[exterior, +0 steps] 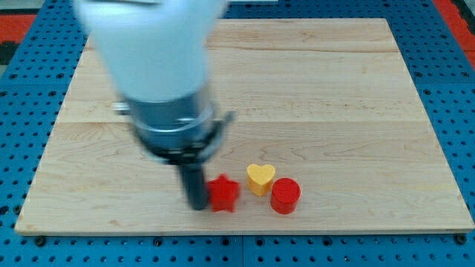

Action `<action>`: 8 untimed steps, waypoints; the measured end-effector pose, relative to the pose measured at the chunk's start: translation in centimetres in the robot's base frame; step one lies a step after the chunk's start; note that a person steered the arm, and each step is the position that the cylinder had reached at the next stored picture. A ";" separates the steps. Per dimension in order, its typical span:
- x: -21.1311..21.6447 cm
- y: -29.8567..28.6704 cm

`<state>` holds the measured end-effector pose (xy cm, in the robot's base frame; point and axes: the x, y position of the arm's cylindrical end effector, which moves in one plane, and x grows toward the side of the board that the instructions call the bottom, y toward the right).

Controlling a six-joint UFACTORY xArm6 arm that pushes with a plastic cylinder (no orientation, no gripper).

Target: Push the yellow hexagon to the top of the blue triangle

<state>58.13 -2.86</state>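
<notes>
My tip (198,205) rests on the board near the view's bottom, touching the left side of a red star (223,193). A yellow heart (260,178) lies to the right of the star. A red cylinder (285,196) sits just right of and below the heart. No yellow hexagon and no blue triangle show in the camera view; the blurred arm body (159,67) covers the upper left of the board and may hide blocks.
The wooden board (356,89) lies on a blue perforated table (453,74). The board's bottom edge runs close below the star and the cylinder.
</notes>
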 end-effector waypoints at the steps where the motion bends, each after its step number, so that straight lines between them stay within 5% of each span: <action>1: 0.0 1.6; 2: -4.3 -7.7; 4: -21.0 11.2; 6: -36.1 -2.7; 8: -35.9 -15.0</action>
<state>22.19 -17.83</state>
